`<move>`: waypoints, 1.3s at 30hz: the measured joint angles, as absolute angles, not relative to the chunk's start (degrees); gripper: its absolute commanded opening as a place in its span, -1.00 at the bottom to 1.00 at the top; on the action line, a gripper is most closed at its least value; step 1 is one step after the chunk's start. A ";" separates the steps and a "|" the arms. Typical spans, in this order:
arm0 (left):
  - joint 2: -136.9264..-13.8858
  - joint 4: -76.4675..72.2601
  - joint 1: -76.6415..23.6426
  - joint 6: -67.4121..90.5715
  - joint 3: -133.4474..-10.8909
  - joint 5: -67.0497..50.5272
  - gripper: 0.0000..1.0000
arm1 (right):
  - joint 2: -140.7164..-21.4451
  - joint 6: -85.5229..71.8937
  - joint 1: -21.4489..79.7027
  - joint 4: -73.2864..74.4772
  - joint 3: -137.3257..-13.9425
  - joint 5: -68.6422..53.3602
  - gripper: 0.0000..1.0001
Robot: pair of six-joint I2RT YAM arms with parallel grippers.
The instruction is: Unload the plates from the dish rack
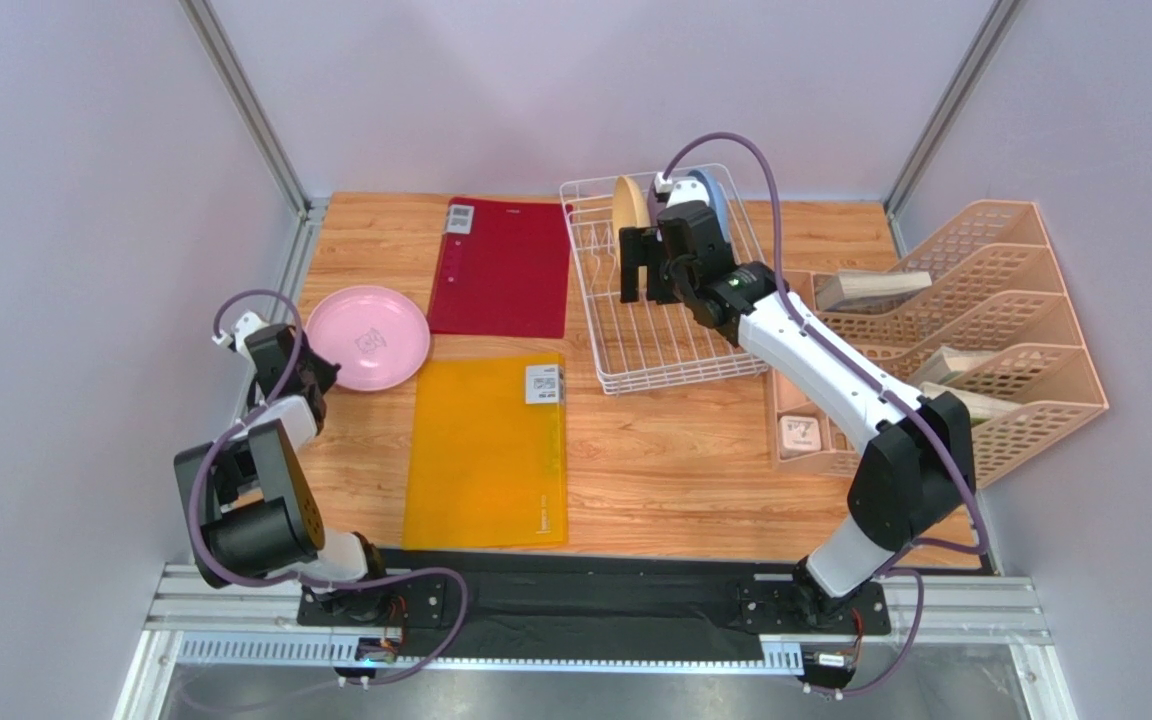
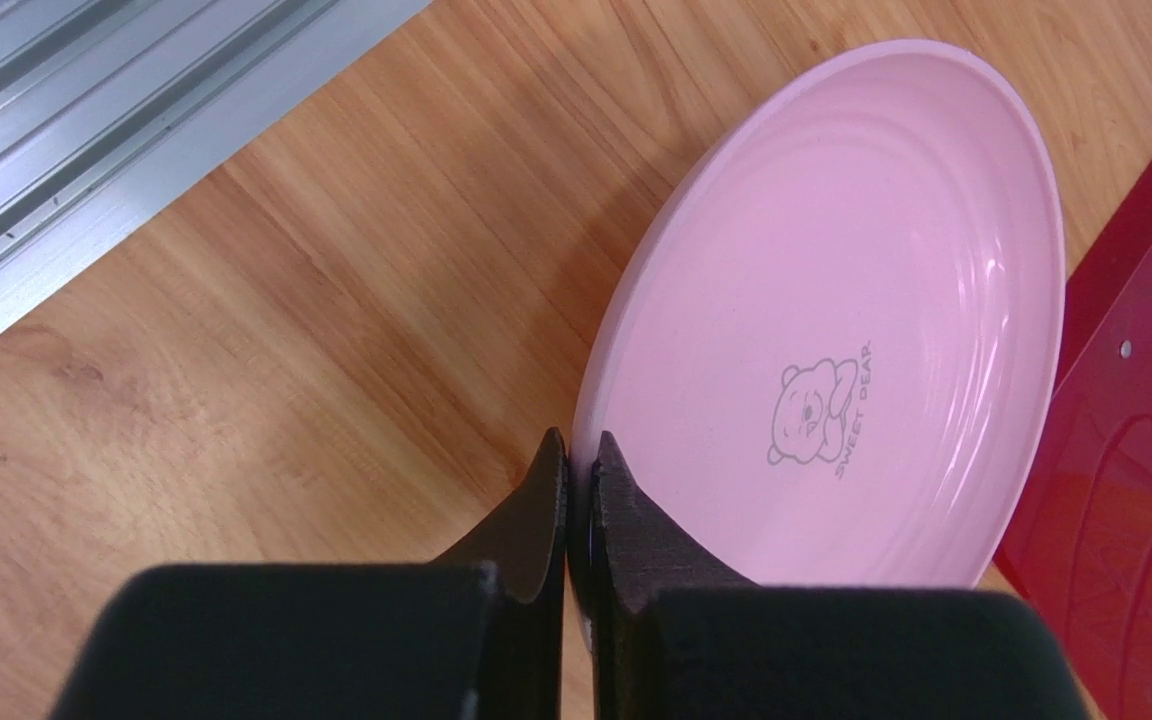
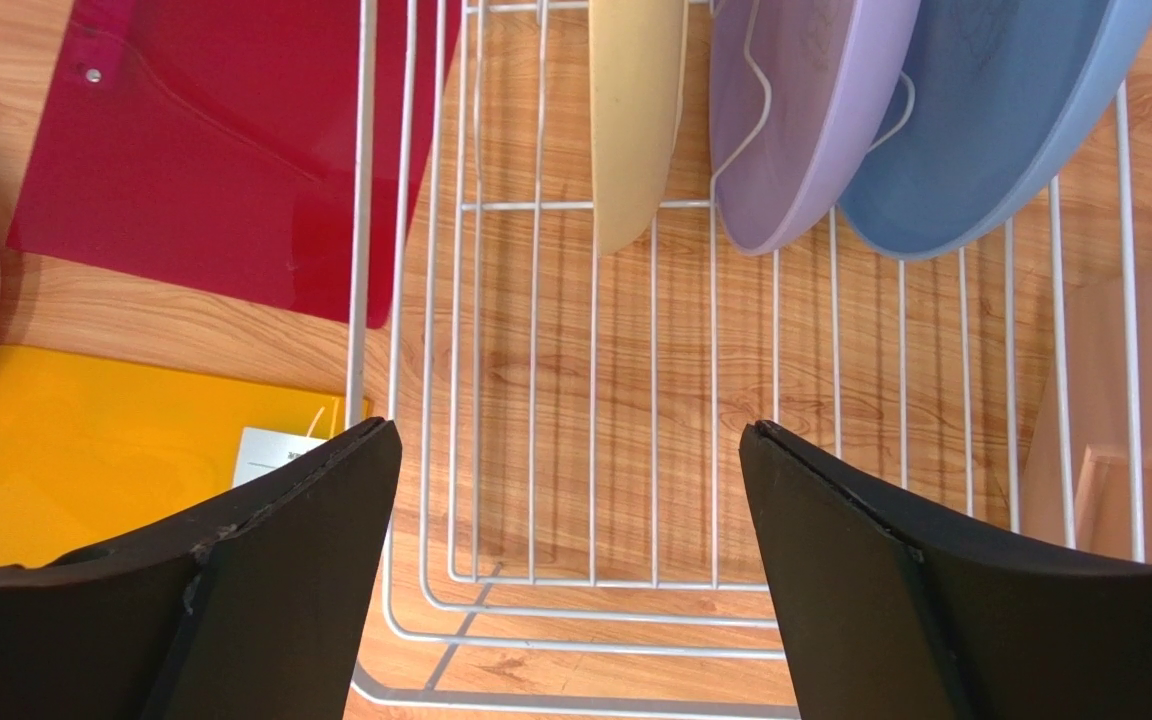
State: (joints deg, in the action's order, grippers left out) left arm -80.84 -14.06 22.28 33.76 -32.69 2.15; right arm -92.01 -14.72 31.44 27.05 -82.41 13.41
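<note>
Right gripper point(image 3: 567, 435) hangs wide open over the dish rack point(image 1: 654, 384), jaws spread with nothing between them, aimed at the plates in the rack's far end. Left gripper point(image 2: 578, 450) is clenched tight, its tips right at the near rim of the pink plate point(image 2: 838, 300). It pinches that rim.

By my reading, one plate of four is out. The pink one is held over the table at the far left, just left of the red folder point(image 1: 503, 267). Three are left standing on edge between the prongs: cream point(image 3: 635, 120), lavender point(image 3: 800, 120) and blue point(image 3: 988, 105), left to right in the wrist view. The cream one is the nearest to the open jaws.

Everything else rests on a wood-grain table point(image 1: 657, 465). A yellow folder point(image 1: 486, 450) lies near the middle, and a peach file organiser point(image 1: 988, 330) stands at the right. Pale plain walls close in three sides, and a metal rail runs along the near edge.
</note>
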 measured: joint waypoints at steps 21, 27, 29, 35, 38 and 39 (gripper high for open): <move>-84.44 -10.24 22.76 35.94 -38.24 1.43 0.24 | -94.28 -12.95 26.46 27.33 -83.07 13.76 0.80; -83.15 -7.64 22.79 35.86 -39.11 0.27 0.36 | -99.09 -10.55 25.54 27.64 -87.59 15.49 0.80; -80.93 -6.13 22.81 35.77 -39.11 0.21 0.40 | -101.12 -9.58 25.34 27.88 -90.43 15.97 0.79; -69.47 -2.72 22.87 35.44 -39.07 -2.04 0.40 | -105.54 -8.19 25.26 28.27 -97.47 16.36 0.73; -63.55 -3.33 22.90 35.44 -38.15 -6.22 0.40 | -106.87 -7.97 25.26 28.60 -99.77 16.03 0.69; -61.82 -3.79 22.90 35.46 -37.60 -7.84 0.40 | -107.61 -7.84 25.26 28.67 -100.95 15.90 0.68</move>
